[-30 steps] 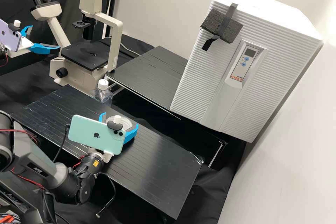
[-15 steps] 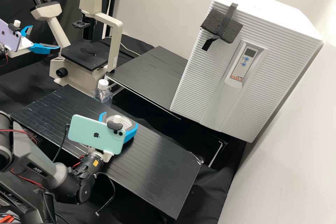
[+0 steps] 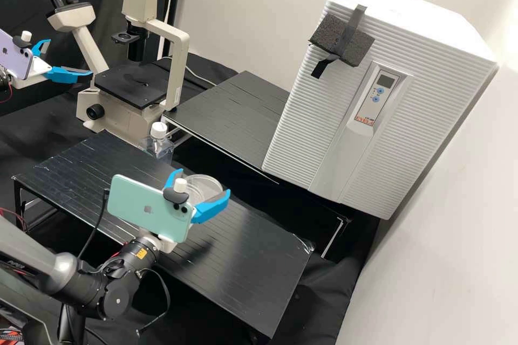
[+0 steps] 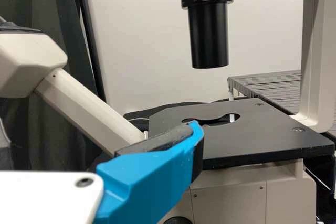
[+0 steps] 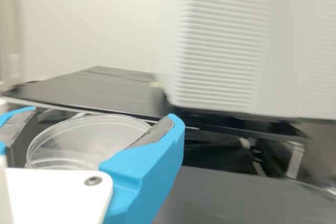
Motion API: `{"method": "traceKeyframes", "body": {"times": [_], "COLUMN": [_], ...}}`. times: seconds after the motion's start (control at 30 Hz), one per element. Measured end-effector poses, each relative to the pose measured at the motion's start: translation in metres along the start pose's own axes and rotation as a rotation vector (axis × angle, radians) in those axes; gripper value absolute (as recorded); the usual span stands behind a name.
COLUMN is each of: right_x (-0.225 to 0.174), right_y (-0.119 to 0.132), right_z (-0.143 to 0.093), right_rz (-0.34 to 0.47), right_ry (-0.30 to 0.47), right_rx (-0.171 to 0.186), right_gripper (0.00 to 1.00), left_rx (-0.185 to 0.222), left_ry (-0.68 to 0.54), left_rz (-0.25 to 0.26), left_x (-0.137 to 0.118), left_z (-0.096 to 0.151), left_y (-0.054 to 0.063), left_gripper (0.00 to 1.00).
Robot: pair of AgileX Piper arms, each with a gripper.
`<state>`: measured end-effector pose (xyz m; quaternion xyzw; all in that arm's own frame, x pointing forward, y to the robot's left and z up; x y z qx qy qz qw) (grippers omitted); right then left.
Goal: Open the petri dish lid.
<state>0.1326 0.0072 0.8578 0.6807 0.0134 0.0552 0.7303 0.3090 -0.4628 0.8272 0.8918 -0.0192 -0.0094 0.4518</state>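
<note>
Right jaws: the white right gripper [image 3: 204, 183], its two blue jaws closed on opposite sides of the lid, over the black ridged surface [image 3: 248, 264].
Petri dish lid: clear, round plastic [image 5: 94, 137], right there between those jaws, its rim against their grey pads; I can't tell how far it is clear of the dish.
Phone: a mint-green one [image 3: 145, 207], mounted behind the right jaws.
Bottle: clear with a white cap [image 3: 158, 130], past the surface's far edge.
Microscope: cream, with a black stage [image 3: 132, 85], near that bottle.
Left jaws: the white left gripper [image 3: 70, 57], spread wide apart, over by the microscope.
Cabinet: big, white and ribbed [image 3: 431, 91], well apart from the lid.
</note>
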Motion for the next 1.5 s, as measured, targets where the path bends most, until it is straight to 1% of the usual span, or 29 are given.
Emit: {"method": "traceKeyframes", "body": {"times": [0.03, 0.17, 0.23, 0.3, 0.4, 0.5, 0.57, 0.6, 0.63, 0.77, 1.07, 1.17, 1.23, 1.33, 1.4, 1.47, 1.5], "right_x": [0.0, 0.0, 0.0, 0.001, 0.001, 0.001, 0.002, 0.003, 0.003, 0.003, 0.004, 0.003, 0.001, -0.003, -0.005, -0.006, -0.005], "right_y": [0.002, 0.009, 0.011, 0.012, 0.012, 0.011, 0.009, 0.009, 0.008, 0.008, 0.007, 0.008, 0.01, 0.017, 0.02, 0.023, 0.024], "right_z": [0.003, 0.023, 0.032, 0.039, 0.045, 0.052, 0.054, 0.055, 0.055, 0.055, 0.055, 0.052, 0.048, 0.043, 0.038, 0.034, 0.033], "right_rz": [0.019, 0.098, 0.128, 0.149, 0.166, 0.161, 0.15, 0.145, 0.14, 0.132, 0.129, 0.126, 0.139, 0.191, 0.22, 0.252, 0.262], "right_ry": [-0.022, -0.121, -0.162, -0.196, -0.232, -0.265, -0.276, -0.28, -0.281, -0.28, -0.279, -0.266, -0.252, -0.237, -0.218, -0.203, -0.195], "right_rx": [0.01, 0.113, 0.157, 0.187, 0.166, 0.136, 0.125, 0.121, 0.109, 0.084, 0.084, 0.081, 0.087, 0.111, 0.141, 0.161, 0.165], "right_gripper": [0.0, 0.0, 0.0, 0.0, 0.0, 0.0, 0.0, 1.0, 1.0, 1.0, 1.0, 1.0, 1.0, 1.0, 1.0, 1.0, 1.0], "left_rx": [0.0, 0.0, 0.0, 0.0, 0.0, 0.0, 0.0, 0.0, 0.0, 0.0, 0.0, 0.0, 0.0, 0.0, 0.0, 0.0, 0.0], "left_ry": [0.0, 0.0, 0.0, 0.0, 0.0, 0.0, 0.0, 0.0, 0.0, 0.0, 0.0, 0.0, 0.0, 0.0, 0.0, 0.0, 0.0], "left_rz": [0.0, 0.0, 0.0, 0.0, 0.0, 0.0, 0.0, 0.0, 0.0, 0.0, 0.0, 0.0, 0.0, 0.0, 0.0, 0.0, 0.0], "left_x": [0.0, 0.0, 0.0, 0.0, 0.0, 0.0, 0.0, 0.0, 0.0, 0.0, 0.0, 0.0, 0.0, 0.0, 0.0, 0.0, 0.0], "left_z": [0.0, 0.0, 0.0, 0.0, 0.0, 0.0, 0.0, 0.0, 0.0, 0.0, 0.0, 0.0, 0.0, 0.0, 0.0, 0.0, 0.0], "left_y": [0.0, 0.0, 0.0, 0.0, 0.0, 0.0, 0.0, 0.0, 0.0, 0.0, 0.0, 0.0, 0.0, 0.0, 0.0, 0.0, 0.0], "left_gripper": [1.0, 1.0, 1.0, 1.0, 1.0, 1.0, 1.0, 1.0, 1.0, 1.0, 1.0, 1.0, 1.0, 1.0, 1.0, 1.0, 1.0]}}
